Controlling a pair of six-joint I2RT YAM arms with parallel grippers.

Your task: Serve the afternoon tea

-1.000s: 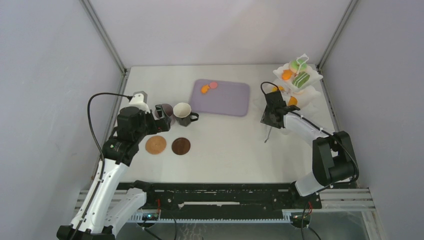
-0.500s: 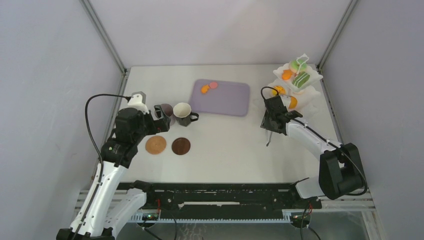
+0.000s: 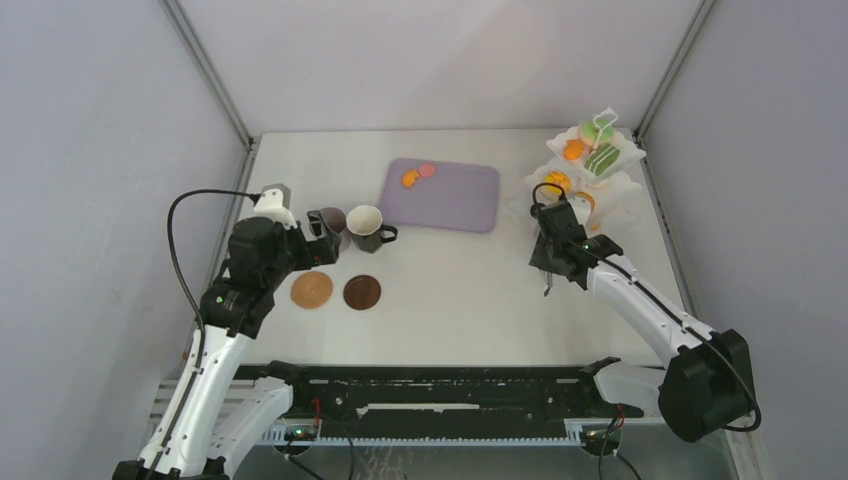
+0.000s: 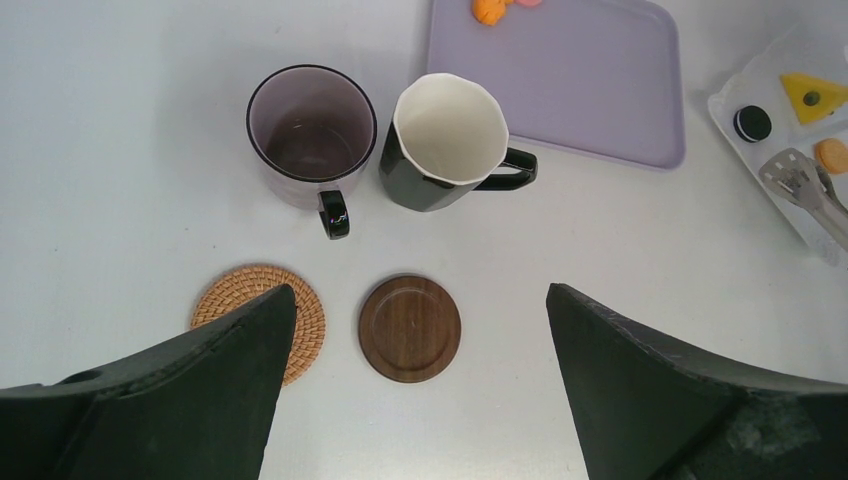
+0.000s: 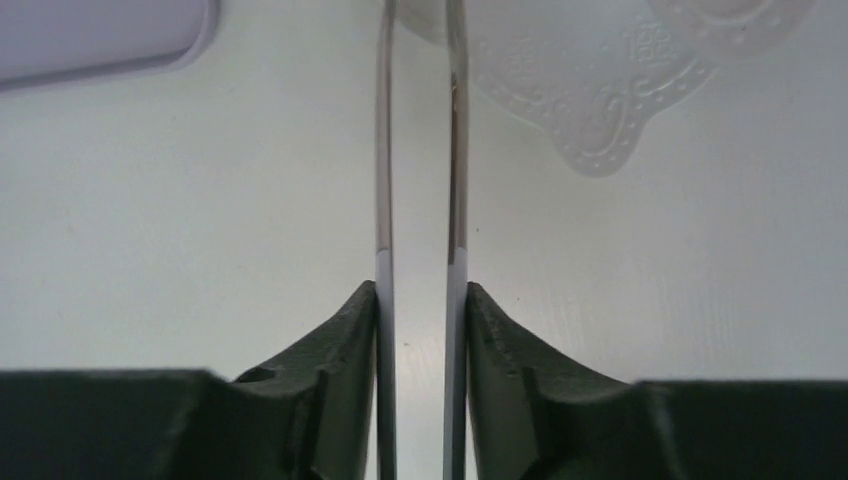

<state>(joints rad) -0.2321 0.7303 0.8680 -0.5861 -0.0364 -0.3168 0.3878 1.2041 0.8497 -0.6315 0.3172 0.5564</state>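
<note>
Left of the lilac tray (image 3: 455,205), the mauve mug (image 4: 311,125) and dark mug (image 4: 447,140) stand side by side on the tabletop (image 3: 450,300) with a woven coaster (image 4: 240,290) and a dark coaster (image 4: 410,328) near them; the left claw (image 4: 418,295) hangs over them, spread wide and empty. Right of the tray, the right claw (image 5: 420,300) is clenched on the tongs (image 5: 385,150), beside the white three-tier stand (image 3: 628,155).

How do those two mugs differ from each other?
The mauve mug is purple inside and out; the dark mug is black with a white inside. The mauve mug's rim is round, the dark mug's faceted. The mauve mug's handle points toward the near edge, the dark mug's to the right. Both stand upright, empty, on the table.
</note>
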